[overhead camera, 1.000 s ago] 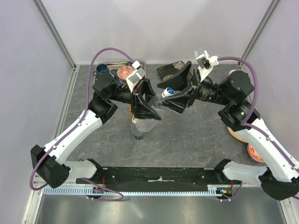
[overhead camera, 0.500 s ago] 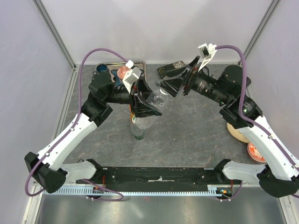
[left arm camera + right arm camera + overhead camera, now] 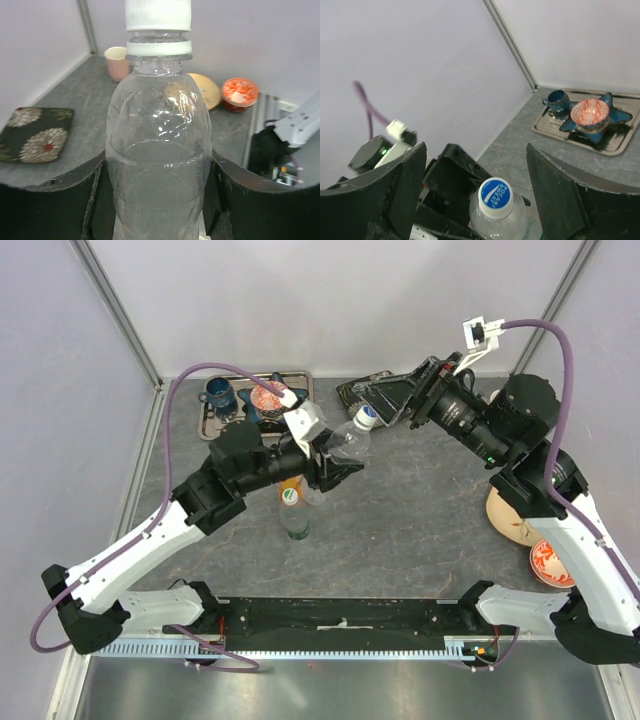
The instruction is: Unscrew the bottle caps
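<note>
My left gripper is shut on the body of a clear plastic bottle and holds it above the table, tilted toward the right arm. In the left wrist view the bottle fills the space between my fingers, and its white cap is on. My right gripper is open and a short way beyond the cap, not touching it. In the right wrist view the blue-and-white cap lies between my spread fingers. A second bottle stands on the table under the left arm.
A metal tray at the back left holds a blue cup and a red bowl on a star dish. A dark floral plate lies at the back. A tan plate and red bowl sit at the right.
The right gripper, which was around the cap, has pulled back up and to the right, open. The left arm has carried the bottle right and farther back. The cap stays on.
</note>
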Robot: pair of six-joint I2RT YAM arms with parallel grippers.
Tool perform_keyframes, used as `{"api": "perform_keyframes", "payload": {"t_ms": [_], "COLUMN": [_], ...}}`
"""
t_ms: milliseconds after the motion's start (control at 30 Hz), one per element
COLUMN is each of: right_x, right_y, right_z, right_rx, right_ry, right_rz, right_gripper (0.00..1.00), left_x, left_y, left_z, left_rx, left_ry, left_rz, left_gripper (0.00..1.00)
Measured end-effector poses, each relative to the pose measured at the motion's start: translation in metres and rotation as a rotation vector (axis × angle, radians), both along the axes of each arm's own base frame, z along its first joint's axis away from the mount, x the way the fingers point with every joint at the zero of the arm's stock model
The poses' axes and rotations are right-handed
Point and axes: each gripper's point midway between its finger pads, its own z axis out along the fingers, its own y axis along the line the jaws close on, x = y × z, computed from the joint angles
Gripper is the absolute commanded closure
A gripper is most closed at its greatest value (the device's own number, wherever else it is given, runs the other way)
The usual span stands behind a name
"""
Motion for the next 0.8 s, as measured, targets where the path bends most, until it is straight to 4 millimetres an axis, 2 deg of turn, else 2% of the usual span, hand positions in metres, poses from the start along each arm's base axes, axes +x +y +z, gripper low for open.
{"api": "perform_keyframes", "payload": {"t_ms": [167,400,633,800], "right_x": [0.016,0.033,0.035,0.037], "right_y": [0.003,0.002,0.001,0.003], "right_z": [-0.023,-0.056,-0.064,-0.068], "right_rx": [-0.042,-0.122,-0.146,-0.156], "right_ry": [0.085,0.177,0.195,0.201], "right_rz": [-0.048,-0.113,-0.124,-0.123], "right_gripper": [0.14,0.17,0.22,0.31], "left_x": [0.010,0.036,0.042,0.044], "left_y": [-0.004,0.011,0.016,0.019], "left_z": [-0.012,-0.021,-0.023,-0.024], "left_rx": [0.085,0.170,0.211,0.221], "left_ry": [-0.078,-0.143,-0.180,-0.189], "left_rz": [0.193,0.411,0.492,0.516], "left_gripper": [0.52,0.52,0.53,0.53]}}
